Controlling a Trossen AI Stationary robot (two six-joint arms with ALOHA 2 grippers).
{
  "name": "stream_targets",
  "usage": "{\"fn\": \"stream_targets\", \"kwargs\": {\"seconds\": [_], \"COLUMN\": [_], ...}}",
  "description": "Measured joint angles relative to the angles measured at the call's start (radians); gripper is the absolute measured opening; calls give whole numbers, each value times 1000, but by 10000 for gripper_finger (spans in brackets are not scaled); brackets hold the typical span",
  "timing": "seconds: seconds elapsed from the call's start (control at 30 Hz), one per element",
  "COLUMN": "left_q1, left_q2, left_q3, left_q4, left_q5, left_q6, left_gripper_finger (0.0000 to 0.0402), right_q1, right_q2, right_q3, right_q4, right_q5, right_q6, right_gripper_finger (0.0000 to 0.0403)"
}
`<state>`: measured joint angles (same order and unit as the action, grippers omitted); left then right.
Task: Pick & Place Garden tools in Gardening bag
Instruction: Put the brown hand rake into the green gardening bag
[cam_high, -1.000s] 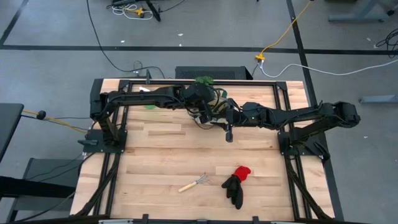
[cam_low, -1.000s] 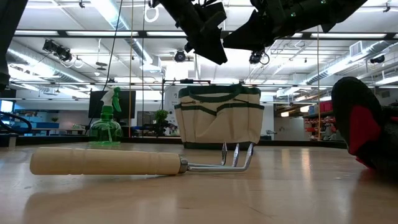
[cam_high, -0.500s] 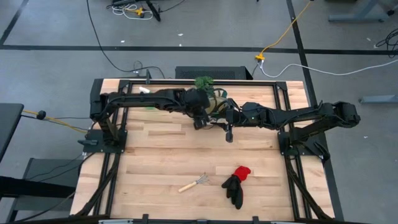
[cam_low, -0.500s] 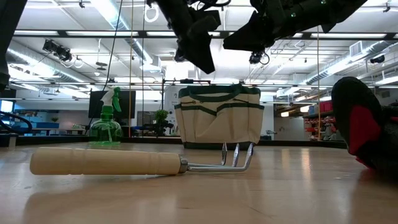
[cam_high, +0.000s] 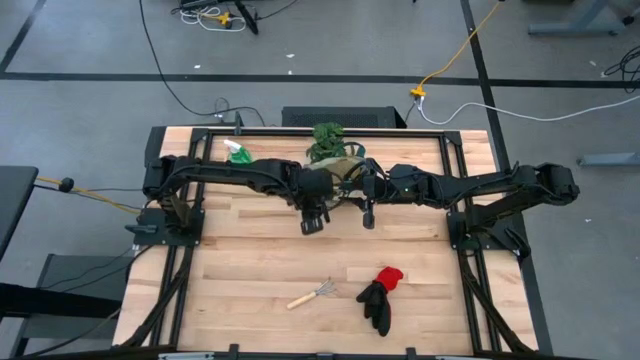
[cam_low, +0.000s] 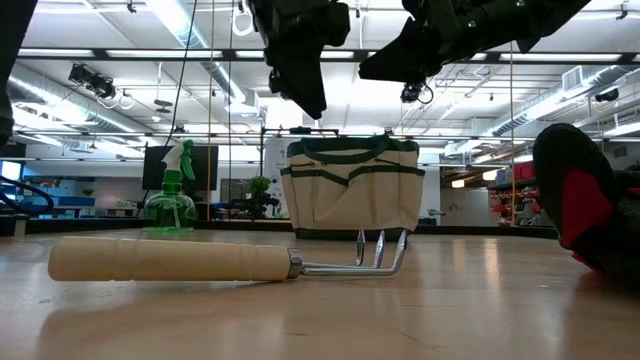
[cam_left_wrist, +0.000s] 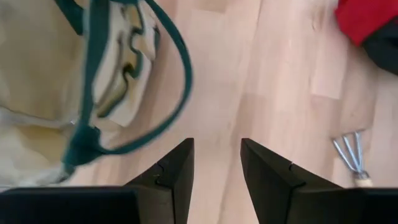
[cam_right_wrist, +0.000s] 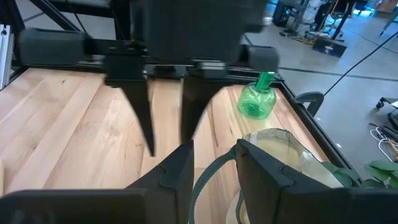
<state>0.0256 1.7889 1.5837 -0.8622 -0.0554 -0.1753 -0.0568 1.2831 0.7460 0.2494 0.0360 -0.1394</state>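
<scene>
The cream gardening bag (cam_high: 345, 168) with green trim stands on its base at the table's far middle; it also shows in the low view (cam_low: 350, 195). My left gripper (cam_left_wrist: 216, 142) is open and empty, pointing down above the bare table just near-left of the bag (cam_high: 311, 222). My right gripper (cam_right_wrist: 214, 144) is open, level, beside the bag's near side (cam_high: 362, 195). A green spray bottle (cam_high: 238, 152) stands far left. One wooden-handled rake (cam_high: 312, 293) and the red-and-black gloves (cam_high: 380, 297) lie near the front edge. Shears and a second rake are out of view. My right gripper has the bag's green handle (cam_right_wrist: 208, 171) curving up between its open fingers. I cannot tell whether a finger touches it. My left gripper touches nothing.
A green leafy thing (cam_high: 326, 135) sits behind the bag at the far edge. Metal frame posts stand at the table's left (cam_high: 165, 215) and right (cam_high: 470, 225) sides. Bare wood (cam_high: 260, 250) lies between the bag and the rake.
My left gripper has moved from above the bag toward the table's near edge and a little toward its left edge, coming clear of the bag. The spray bottle, covered by that arm before, now shows. My right arm has kept still.
</scene>
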Motion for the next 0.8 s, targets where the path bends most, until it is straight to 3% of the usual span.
{"fn": "stream_targets", "kwargs": {"seconds": [0.8], "left_q1": [-257], "left_q2": [0], "left_q3": [0], "left_q4": [-87], "left_q5": [28], "left_q6": [-341], "left_gripper_finger": [140], "right_q1": [0], "right_q2": [0], "right_q3": [0], "right_q4": [-8], "right_q5": [0], "right_q6": [7], "right_gripper_finger": [123]}}
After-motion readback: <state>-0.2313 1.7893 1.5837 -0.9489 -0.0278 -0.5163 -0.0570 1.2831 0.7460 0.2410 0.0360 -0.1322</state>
